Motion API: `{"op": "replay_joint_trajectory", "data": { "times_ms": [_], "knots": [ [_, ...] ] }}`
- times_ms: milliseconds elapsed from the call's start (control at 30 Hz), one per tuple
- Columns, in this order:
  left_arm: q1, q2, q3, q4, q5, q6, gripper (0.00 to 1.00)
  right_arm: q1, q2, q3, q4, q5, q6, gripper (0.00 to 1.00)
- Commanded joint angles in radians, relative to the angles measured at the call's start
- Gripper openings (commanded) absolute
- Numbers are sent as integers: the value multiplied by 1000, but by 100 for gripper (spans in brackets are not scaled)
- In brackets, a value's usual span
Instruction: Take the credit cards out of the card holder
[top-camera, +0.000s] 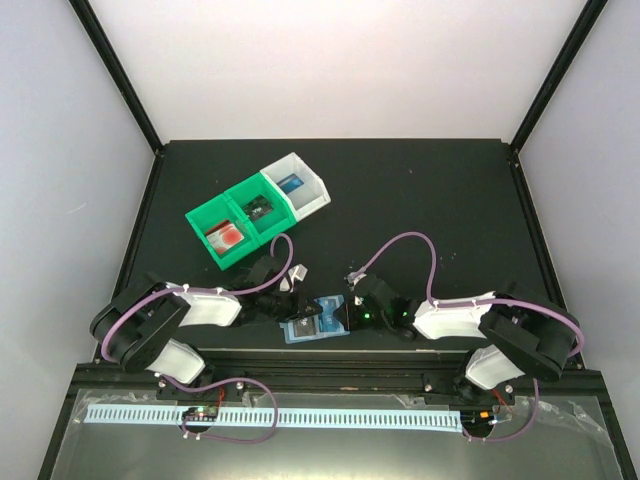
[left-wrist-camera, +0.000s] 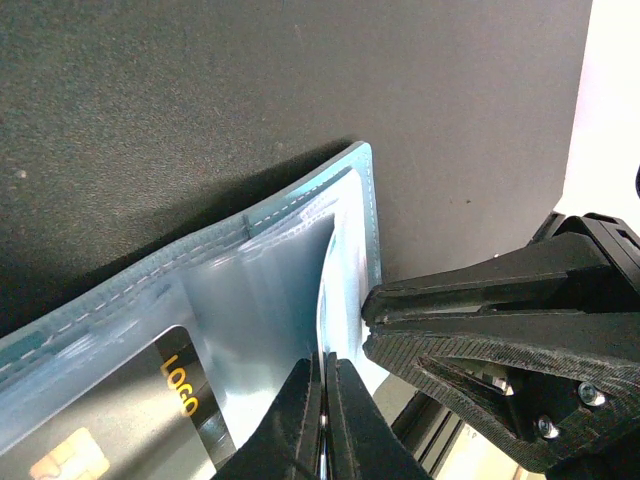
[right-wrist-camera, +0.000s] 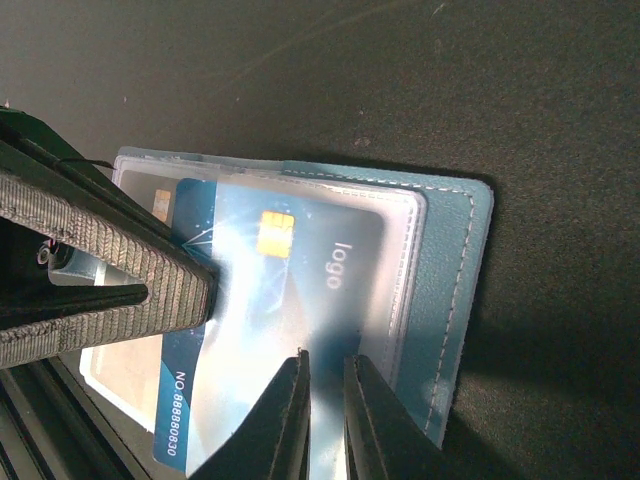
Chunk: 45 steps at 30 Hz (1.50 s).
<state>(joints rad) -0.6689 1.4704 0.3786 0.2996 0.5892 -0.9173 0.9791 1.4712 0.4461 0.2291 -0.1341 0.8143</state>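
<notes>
The card holder (right-wrist-camera: 455, 260) lies open at the near edge of the table (top-camera: 430, 200), between my two arms. Both my pincers are on it, one from each side.

My left pincer (left-wrist-camera: 322, 400) is pressed together on a thin clear leaf of the holder. My right pincer (right-wrist-camera: 325, 400) is all but closed over the face of the blue card (right-wrist-camera: 290, 270). Its fingers stand a little apart, not gripping that card.

The relation that matters is that the blue card's long axis runs across my right pincer's reach, with the pocket mouth on that same side. By my reckoning the card should slide out to the right while my left pincer anchors the holder.

A black card (left-wrist-camera: 175, 395) sits in another pocket, nearer my left pincer. My two pincers stand just beside each other over the holder, so a skewed pull could knock them together or drag the soft holder along.

The green bins (top-camera: 196, 222) and the white bin (top-camera: 318, 195) stand side by side at the far left, each with something in it.
</notes>
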Motion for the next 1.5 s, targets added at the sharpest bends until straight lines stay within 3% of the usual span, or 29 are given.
{"op": "replay_joint_trajectory", "data": {
  "times_ms": [0,933,1233,1467],
  "knots": [
    [5,-8,-4,-31,-18,19,2,-6,18,-23,-20,13,8,14],
    [63,-178,-56,-166,-28,49,2,-7,49,-23,-11,21,23,12],
    [65,-70,-94,94,141,-9,2,-9,-15,-23,20,-35,0,16],
    [67,-2,-121,231,162,-42,1,-48,-50,-48,88,-115,12,19]
  ]
}}
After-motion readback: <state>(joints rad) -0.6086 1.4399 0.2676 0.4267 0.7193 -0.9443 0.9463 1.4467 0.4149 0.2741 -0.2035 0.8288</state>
